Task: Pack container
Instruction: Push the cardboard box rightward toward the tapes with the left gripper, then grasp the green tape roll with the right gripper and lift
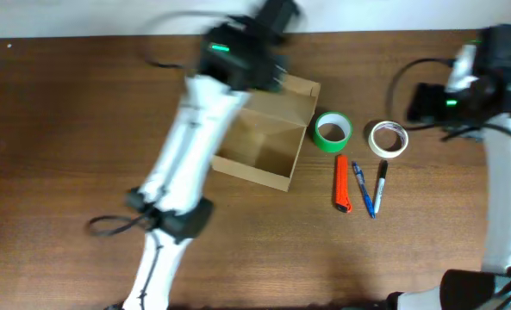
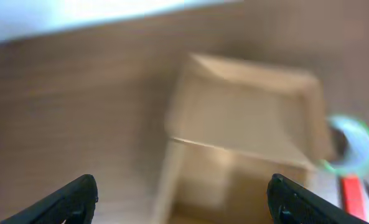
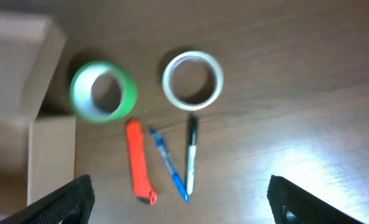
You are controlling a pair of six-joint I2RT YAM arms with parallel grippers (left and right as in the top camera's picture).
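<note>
The tan cardboard container [image 1: 268, 146] stands open at the table's middle, its flap lid up at the far side; it also shows in the left wrist view [image 2: 246, 124] and the right wrist view [image 3: 28, 99]. To its right lie a green tape roll [image 1: 332, 131] [image 3: 103, 91], a white tape roll [image 1: 388, 139] [image 3: 192, 79], an orange box cutter [image 1: 342, 182] [image 3: 140, 162], a blue pen [image 1: 363, 189] [image 3: 168, 164] and a black marker [image 1: 380, 182] [image 3: 190, 154]. My left gripper [image 2: 181, 199] is open above the box's far left. My right gripper [image 3: 181, 202] is open, high near the white tape roll.
The wooden table [image 1: 65, 112] ends at a white wall along the far edge. A black cable loops near the left arm's base [image 1: 117, 224].
</note>
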